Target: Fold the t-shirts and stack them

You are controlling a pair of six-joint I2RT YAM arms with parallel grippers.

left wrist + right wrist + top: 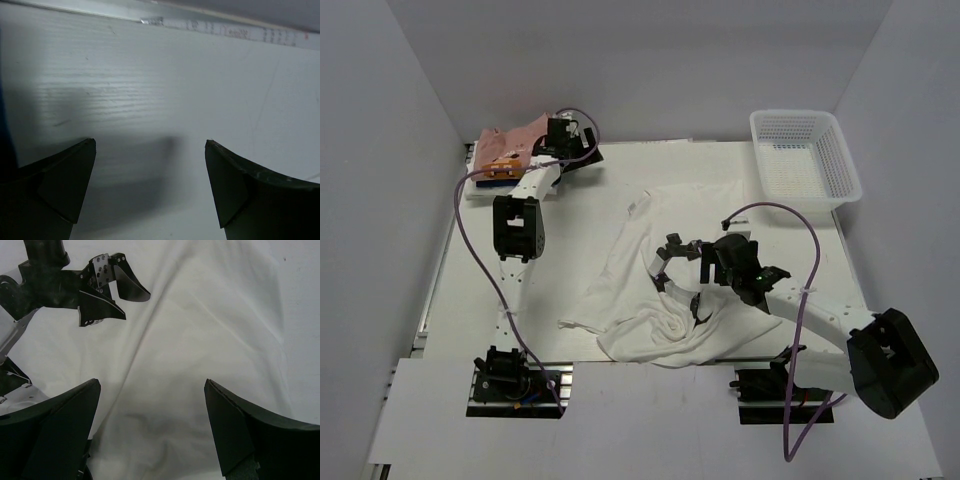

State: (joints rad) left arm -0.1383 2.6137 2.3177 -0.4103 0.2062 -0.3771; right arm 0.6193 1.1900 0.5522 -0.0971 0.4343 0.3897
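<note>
The white t-shirt [630,260] lies crumpled near-centre on the worktop [580,210]; the folded stack [505,155] sits far left. Right jaws hang released over the cloth, left jaws released beside the stack. Pinch a hem corner, not a bunch, then spread flat.

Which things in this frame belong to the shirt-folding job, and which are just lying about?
Part of the job:
- crumpled white t-shirt, mid-table
- stack of folded shirts, pink on top, far left corner

Just lying about:
- white mesh basket, far right corner
</note>
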